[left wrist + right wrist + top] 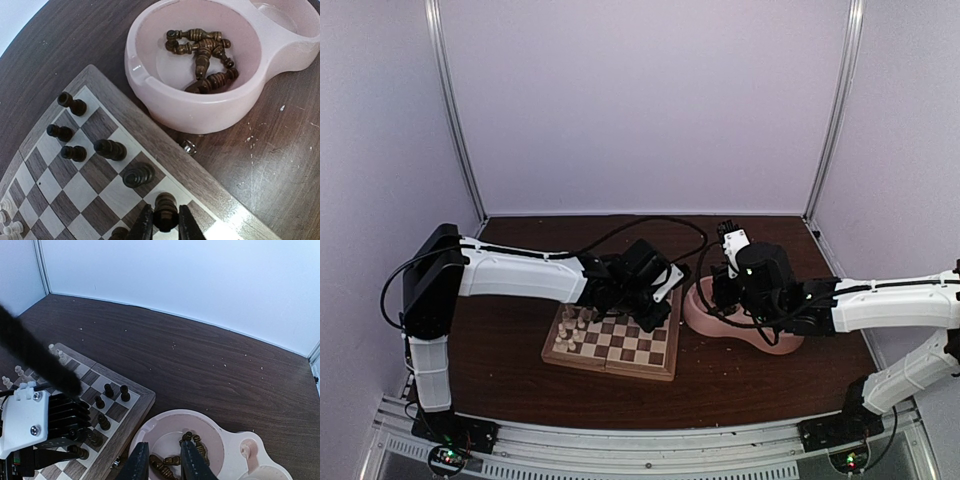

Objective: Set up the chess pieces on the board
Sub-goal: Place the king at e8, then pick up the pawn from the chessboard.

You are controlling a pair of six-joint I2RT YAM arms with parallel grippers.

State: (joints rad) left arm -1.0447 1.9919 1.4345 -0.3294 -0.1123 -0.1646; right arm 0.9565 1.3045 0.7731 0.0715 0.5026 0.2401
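The chess pieces point(110, 149) are only partly set up, as I read it. On the board point(75, 190) a cluster of cream pieces point(570, 325) stands along the edge at 9 o'clock in my overhead view, too small for me to count or check square by square. On the opposite side, at 3 o'clock, the left wrist camera shows about five dark ones upright on their squares, with another just showing at the bottom of the picture. A heap of dark pieces point(202, 55), roughly half a dozen, lies tumbled in the compartment of the pink double bowl point(165, 107) nearer the board. The bowl sits on the table just off that 3 o'clock edge. I judge the dark side well short of finished, with every piece in the heap left to carry over. The left gripper point(165, 227) has its fingers clamped on a dark piece point(165, 210), upright and centred between them. It is over a light square in the row next to the rim, with the bowl at about 1 o'clock from it. I cannot tell whether its base is down on the square. The right gripper point(164, 460) hangs over the bowl with its fingers a little apart and nothing pinched that I can see. The heap lies below the gap, with one piece close to the finger at 1 o'clock.
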